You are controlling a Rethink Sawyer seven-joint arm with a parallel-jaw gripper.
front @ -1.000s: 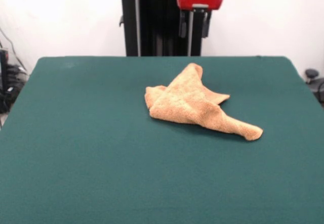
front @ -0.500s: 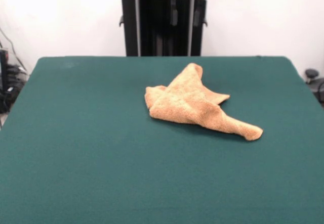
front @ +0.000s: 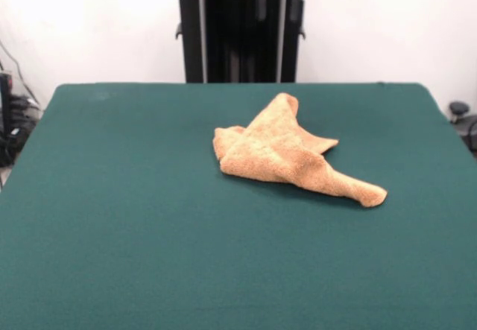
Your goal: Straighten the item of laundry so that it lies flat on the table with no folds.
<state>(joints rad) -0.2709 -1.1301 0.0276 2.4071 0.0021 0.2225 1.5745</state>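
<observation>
no legible text or labels anywhere

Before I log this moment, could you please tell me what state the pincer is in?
Pincer: only its tips show at the top edge; it is open.

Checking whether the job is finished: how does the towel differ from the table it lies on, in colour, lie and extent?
The towel is orange-tan; the table is dark green. The towel is crumpled, with folds and a corner drawn out to a point, while the table's cover lies smooth and flat. The towel takes up a small patch right of centre; the table spans nearly the whole view. Both look soft and matt.
</observation>
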